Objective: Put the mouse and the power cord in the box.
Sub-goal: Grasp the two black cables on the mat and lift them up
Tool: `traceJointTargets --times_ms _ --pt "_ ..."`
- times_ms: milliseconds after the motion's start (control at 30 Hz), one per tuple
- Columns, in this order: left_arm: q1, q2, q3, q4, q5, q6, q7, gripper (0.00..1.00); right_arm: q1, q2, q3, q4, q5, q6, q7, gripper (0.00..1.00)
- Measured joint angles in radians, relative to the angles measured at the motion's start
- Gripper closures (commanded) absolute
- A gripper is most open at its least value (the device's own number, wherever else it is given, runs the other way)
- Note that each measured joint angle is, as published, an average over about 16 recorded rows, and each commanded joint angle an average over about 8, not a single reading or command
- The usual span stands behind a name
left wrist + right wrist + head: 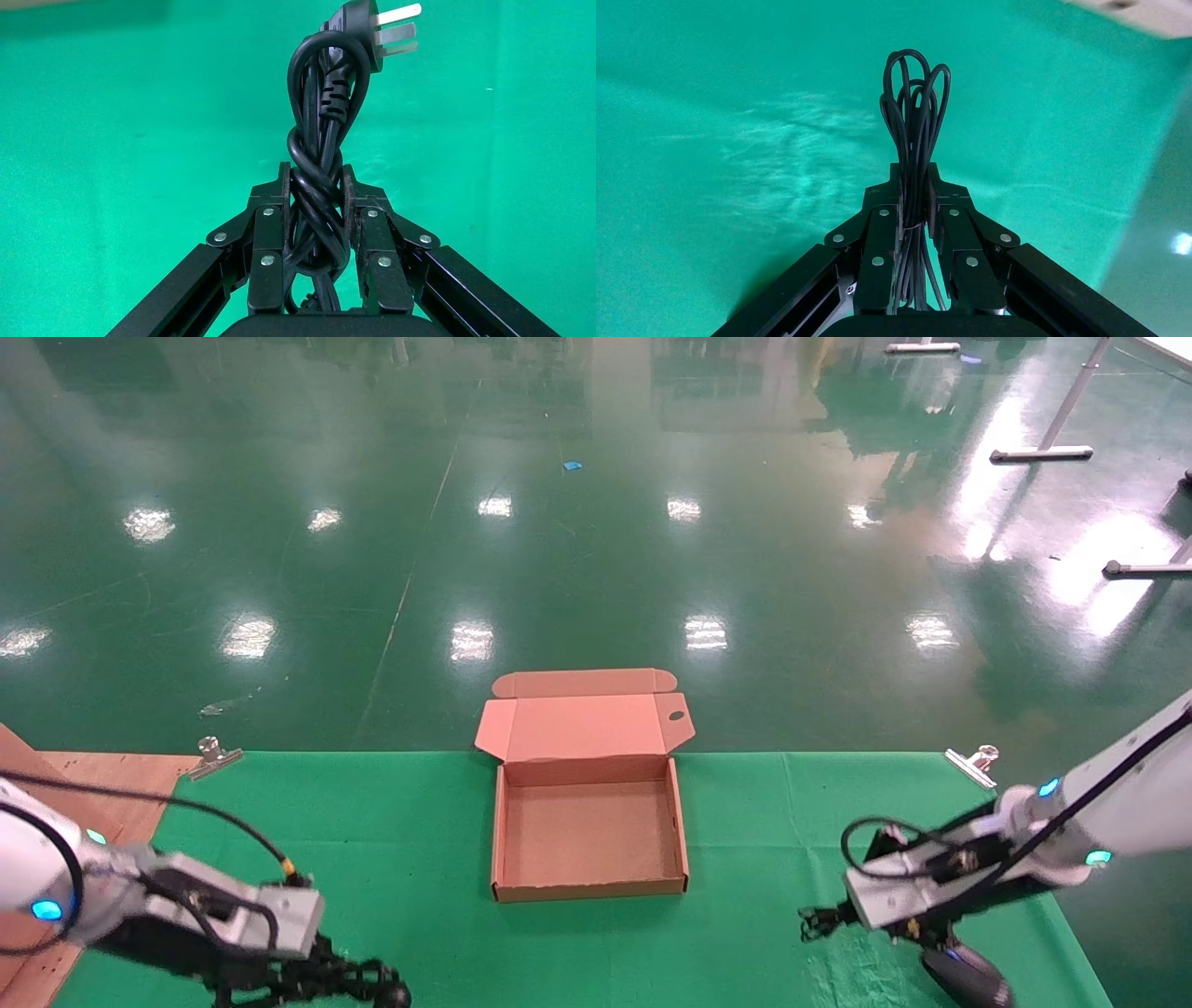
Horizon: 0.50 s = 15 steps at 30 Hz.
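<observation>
Your left gripper (316,203) clamps one power cord (320,140). Your right gripper (916,203) pinches one mouse (968,975) by its bundled cable (914,126); the mouse sits below it. One box (589,887) lies open between both grippers.

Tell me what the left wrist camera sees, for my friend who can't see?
The black left gripper is shut on a knotted black power cord, whose chunky plug with silver prongs sticks out above a green cloth.
</observation>
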State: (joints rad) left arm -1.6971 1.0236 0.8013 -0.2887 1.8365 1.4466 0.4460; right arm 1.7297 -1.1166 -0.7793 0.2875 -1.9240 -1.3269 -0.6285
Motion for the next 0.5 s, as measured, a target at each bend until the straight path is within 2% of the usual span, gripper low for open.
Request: traceJointTargets --times_ms 200,500 --pt "-0.074 -0.02 -0.002 -0.102 0.004 0.051 -0.06 1.0 0.048 0.032 0.018 0.1 0.024 -0.063 0.053 1.0" --pt "-0.164 -0.043 -0.013 -0.285 -0.013 0.106 -0.176 1.0 0.112 0.065 0.047 0.292 0.055 -0.129 0.194 1.0"
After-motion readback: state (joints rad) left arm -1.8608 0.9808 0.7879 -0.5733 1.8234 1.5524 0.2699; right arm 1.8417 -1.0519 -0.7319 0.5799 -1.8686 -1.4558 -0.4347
